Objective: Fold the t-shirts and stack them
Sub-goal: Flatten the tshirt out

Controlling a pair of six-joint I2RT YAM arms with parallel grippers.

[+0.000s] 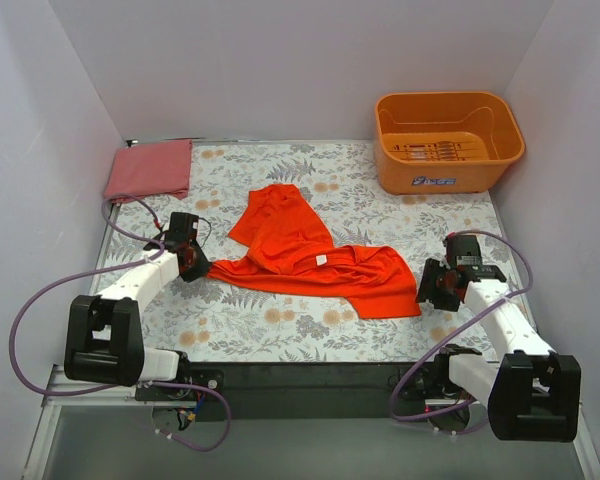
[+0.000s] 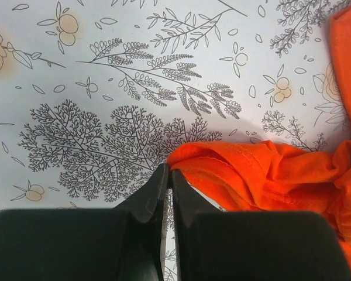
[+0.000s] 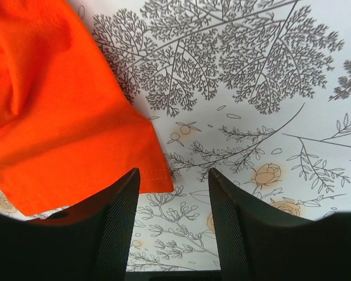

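The vivid orange-red t-shirt [image 1: 310,255] lies crumpled and partly spread in the middle of the table. The duller pinkish-red t-shirt [image 1: 148,170] lies as a folded rectangle at the far left corner. My left gripper [image 1: 195,262] is at the orange shirt's left tip; in the left wrist view the gripper [image 2: 168,171] has its jaws shut on the corner of the cloth [image 2: 269,170]. My right gripper [image 1: 427,285] is open at the shirt's right hem corner; in the right wrist view the gripper [image 3: 174,175] stands low over the table with the hem [image 3: 52,117] beside its left finger.
A rigid orange plastic tub [image 1: 447,140] stands at the far right corner. The floral tablecloth [image 1: 280,325] covers the table. White walls enclose the left, back and right sides.
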